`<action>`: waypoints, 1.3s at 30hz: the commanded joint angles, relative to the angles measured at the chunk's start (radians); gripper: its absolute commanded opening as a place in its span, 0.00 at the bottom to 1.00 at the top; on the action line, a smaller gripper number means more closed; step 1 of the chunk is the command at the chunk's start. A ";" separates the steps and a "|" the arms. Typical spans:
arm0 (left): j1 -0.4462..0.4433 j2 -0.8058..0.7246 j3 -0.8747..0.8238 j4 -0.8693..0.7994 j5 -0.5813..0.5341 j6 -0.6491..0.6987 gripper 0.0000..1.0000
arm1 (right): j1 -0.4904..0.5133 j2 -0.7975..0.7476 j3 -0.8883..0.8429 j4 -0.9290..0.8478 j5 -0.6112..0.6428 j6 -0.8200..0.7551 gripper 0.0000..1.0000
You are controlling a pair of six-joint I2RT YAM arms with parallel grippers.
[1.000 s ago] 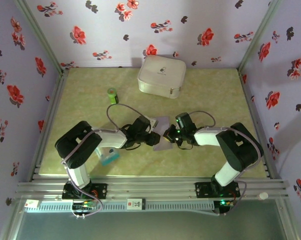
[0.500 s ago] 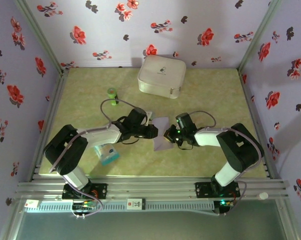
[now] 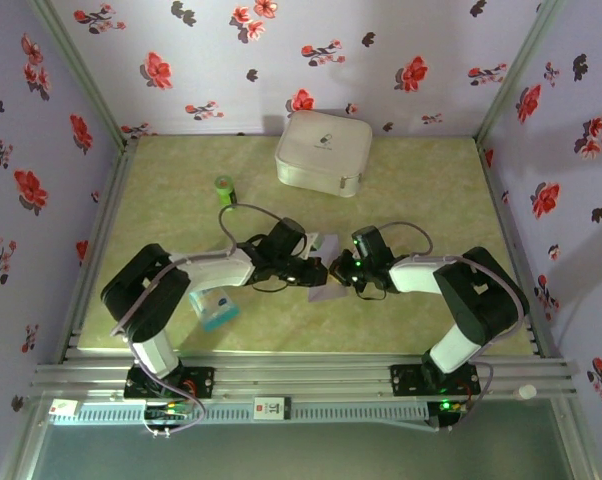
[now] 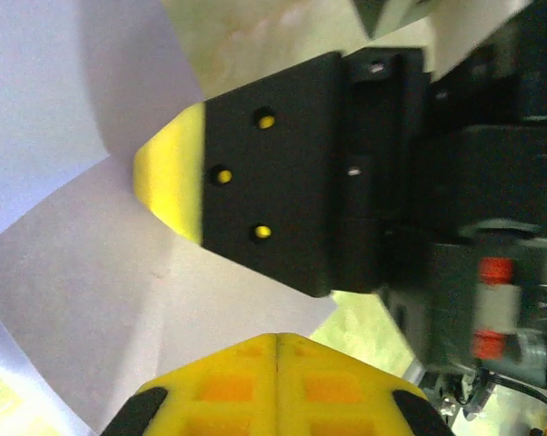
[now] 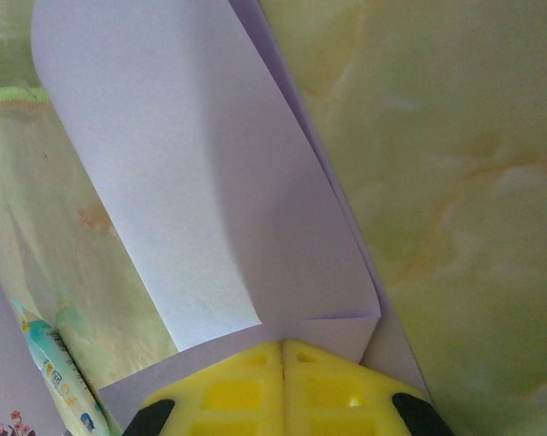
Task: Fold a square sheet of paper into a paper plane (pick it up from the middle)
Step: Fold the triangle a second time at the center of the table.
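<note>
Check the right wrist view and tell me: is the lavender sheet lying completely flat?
No, the square sheet of paper is folded over, one layer curling up above the layer beneath.

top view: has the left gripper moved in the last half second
Yes. The left gripper has slid right, away from the green container and closer to the right gripper.
</note>
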 commanded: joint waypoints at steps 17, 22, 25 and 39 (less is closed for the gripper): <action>-0.014 0.095 0.027 -0.038 -0.005 0.008 0.08 | 0.000 0.008 -0.032 -0.088 0.060 0.001 0.00; -0.014 0.096 0.009 -0.052 -0.019 0.027 0.08 | 0.000 0.011 -0.033 -0.090 0.062 -0.001 0.00; -0.015 0.094 -0.002 -0.059 -0.029 0.038 0.09 | 0.000 0.013 -0.033 -0.090 0.062 -0.001 0.00; -0.018 0.053 -0.074 -0.082 -0.069 0.067 0.09 | -0.001 0.024 -0.034 -0.096 0.065 -0.005 0.00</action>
